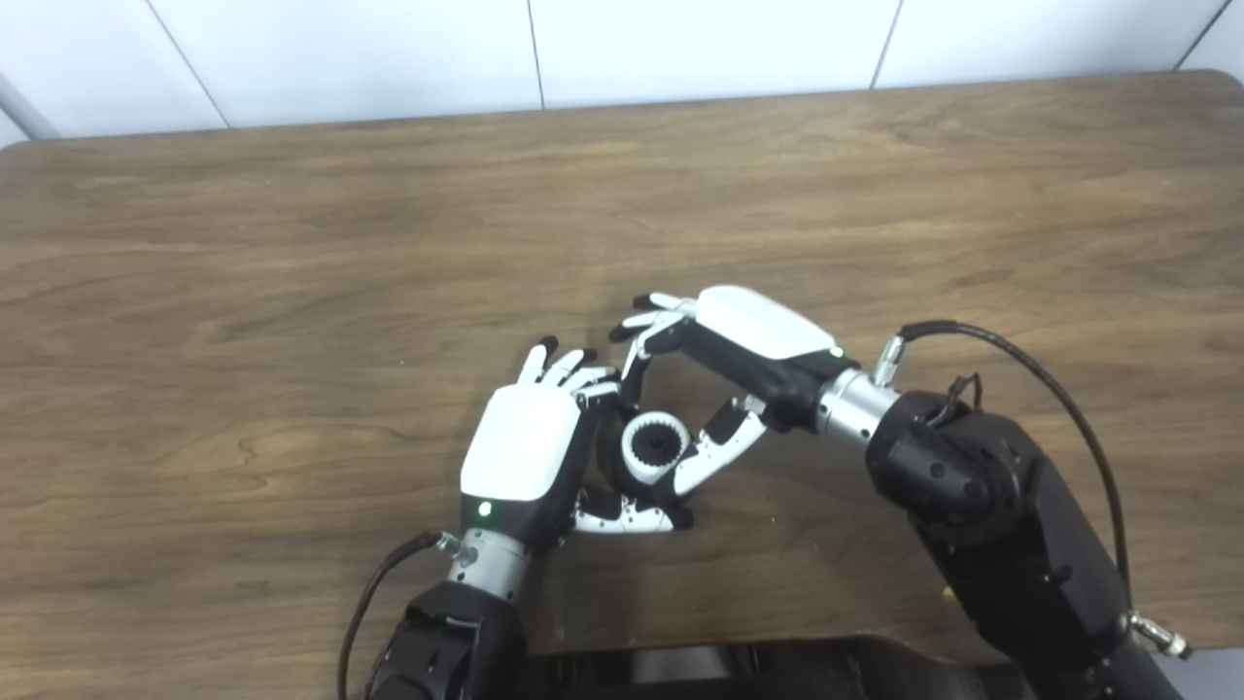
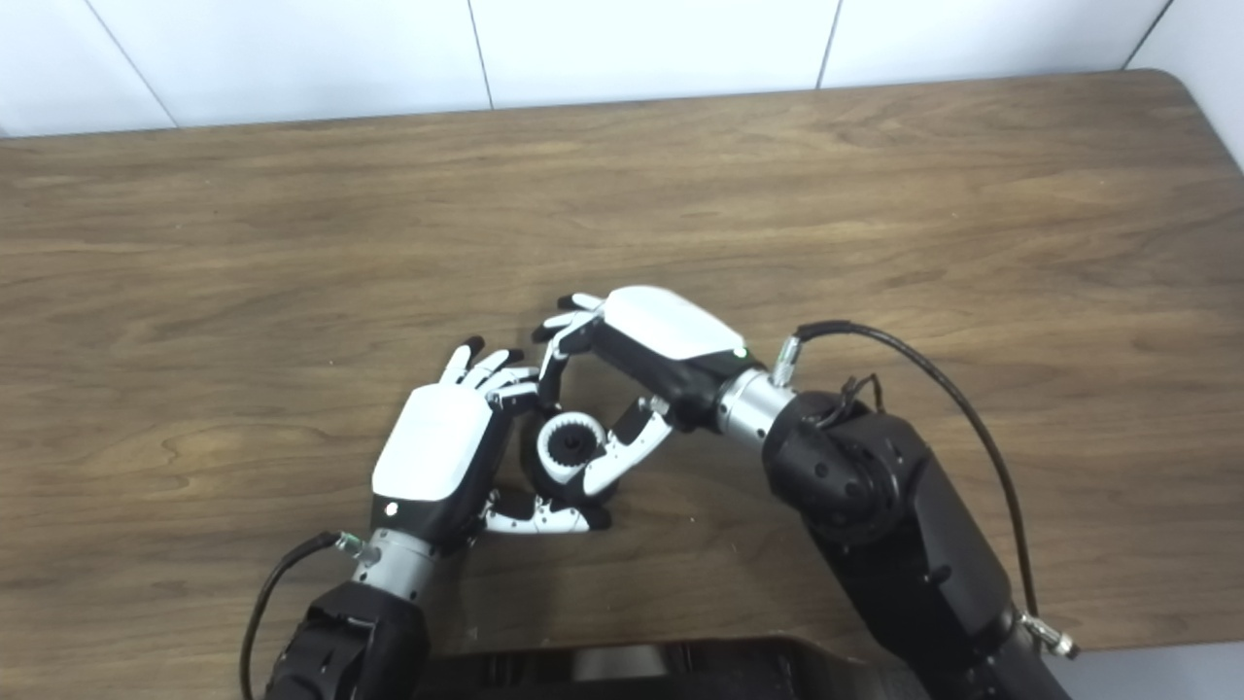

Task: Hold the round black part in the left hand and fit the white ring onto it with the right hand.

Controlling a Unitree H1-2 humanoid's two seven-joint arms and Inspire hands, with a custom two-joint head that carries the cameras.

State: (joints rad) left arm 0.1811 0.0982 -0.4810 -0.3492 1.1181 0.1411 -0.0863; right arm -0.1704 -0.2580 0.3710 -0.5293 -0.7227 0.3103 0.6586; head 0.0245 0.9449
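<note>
Wooden table (image 1: 292, 243): left hand (image 1: 525, 442) grips round black part (image 1: 614, 457); right hand (image 1: 739, 340) pinches white ring (image 1: 653, 445) onto it.

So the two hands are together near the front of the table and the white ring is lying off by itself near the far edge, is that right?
Not quite. The hands are together near the front, but the white ring isn't at the far edge: it sits between the left hand and the right hand, on the black part. The left eye view shows it.

left robot hand (image 1: 525, 442): fingers curled, gripping | right robot hand (image 1: 724, 365): pinching
</note>
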